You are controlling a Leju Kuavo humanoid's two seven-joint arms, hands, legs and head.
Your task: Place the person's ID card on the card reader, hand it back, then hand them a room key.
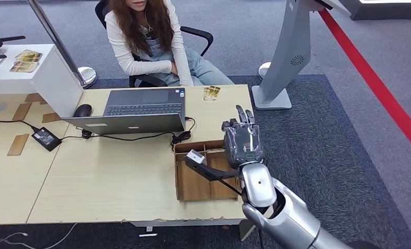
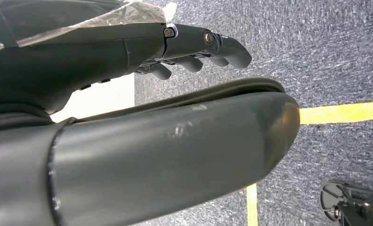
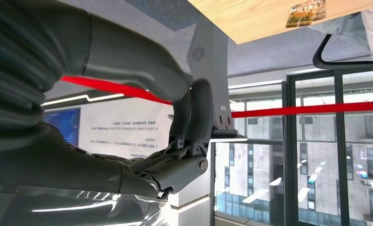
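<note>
Head view: card (image 1: 211,93) (table's far edge) beyond right hand's (image 1: 243,141) fingers (image 1: 241,113).

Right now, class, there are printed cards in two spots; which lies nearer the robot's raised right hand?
The small printed card on the wooden table's far edge, beside the grey laptop. The other cards lie on the white counter, far from the right hand.
</note>
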